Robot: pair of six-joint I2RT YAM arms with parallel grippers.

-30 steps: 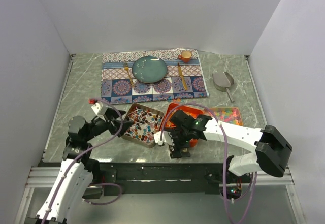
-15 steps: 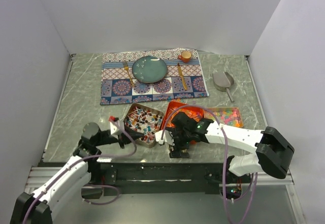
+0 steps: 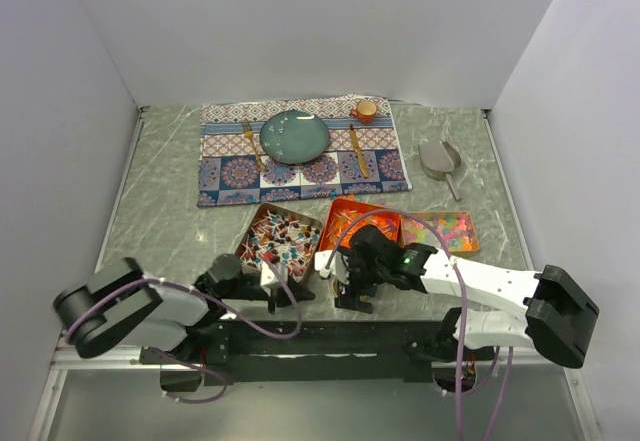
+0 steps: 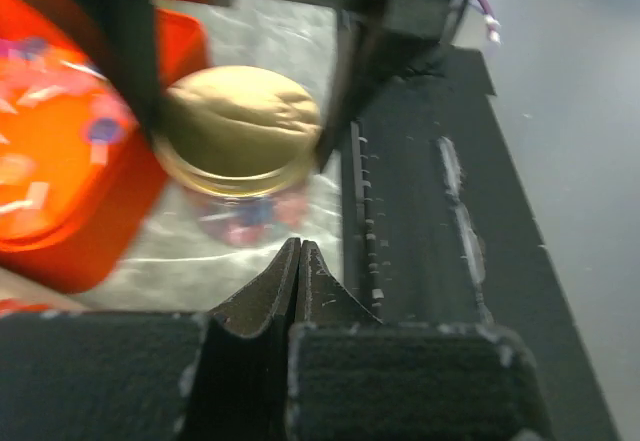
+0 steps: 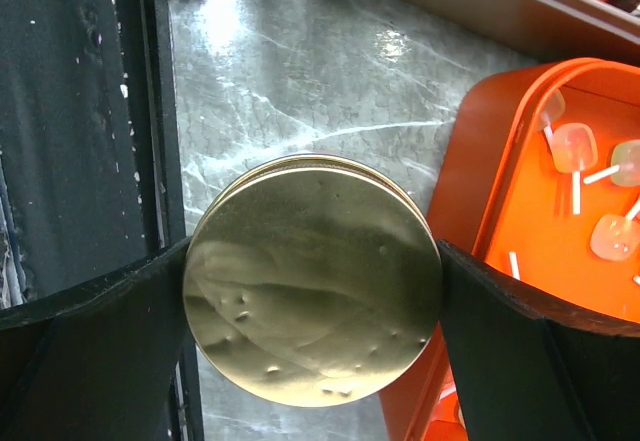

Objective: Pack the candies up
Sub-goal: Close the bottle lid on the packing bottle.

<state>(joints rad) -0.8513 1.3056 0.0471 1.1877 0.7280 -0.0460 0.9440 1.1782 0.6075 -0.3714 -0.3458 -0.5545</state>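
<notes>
A gold lid [image 5: 312, 279] tops a clear jar [image 4: 240, 216] with colourful candies inside, standing by the table's front edge. My right gripper [image 5: 312, 291] is open, with its fingers on both sides of that lid; one finger [image 4: 345, 91] shows in the left wrist view. My left gripper [image 4: 298, 249] is shut and empty, low, pointing at the jar from the left [image 3: 290, 296]. Red-white-blue candies [image 3: 278, 238] fill a metal tray. Orange-red candies [image 3: 372, 223] lie in an orange tray [image 5: 500, 151]. Pastel candies [image 3: 445, 229] fill a third tray.
A silver scoop [image 3: 438, 159] lies at the right. A patterned placemat [image 3: 230, 173] at the back carries a teal plate [image 3: 295, 135], cutlery and an orange cup [image 3: 366, 111]. A black strip [image 4: 430, 211] runs along the front edge.
My left arm has swung down and right to the front edge, and its gripper went from open to shut. My right gripper stayed at the jar, shifting slightly.
</notes>
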